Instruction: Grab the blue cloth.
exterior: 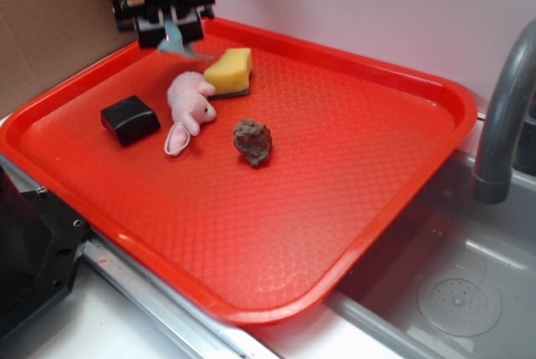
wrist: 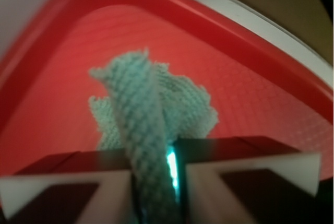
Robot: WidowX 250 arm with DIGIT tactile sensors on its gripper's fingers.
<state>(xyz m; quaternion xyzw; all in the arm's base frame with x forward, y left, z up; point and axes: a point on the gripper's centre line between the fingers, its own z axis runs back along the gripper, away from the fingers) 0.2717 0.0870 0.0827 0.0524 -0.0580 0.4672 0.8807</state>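
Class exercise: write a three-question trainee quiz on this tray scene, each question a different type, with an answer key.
1. True or false: the gripper is shut on the cloth.
2. What lies nearest the pink toy? A) sponge B) faucet C) brown lump
3. Fill in: everything lies on a red ___.

Key: 1 true; 2 A; 3 tray.

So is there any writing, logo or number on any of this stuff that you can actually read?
None. No word, number or logo can be read in either view.
The black block, yellow sponge, pink plush toy and red tray show plain surfaces.
The gripper, shut on the blue cloth, bears no readable label.
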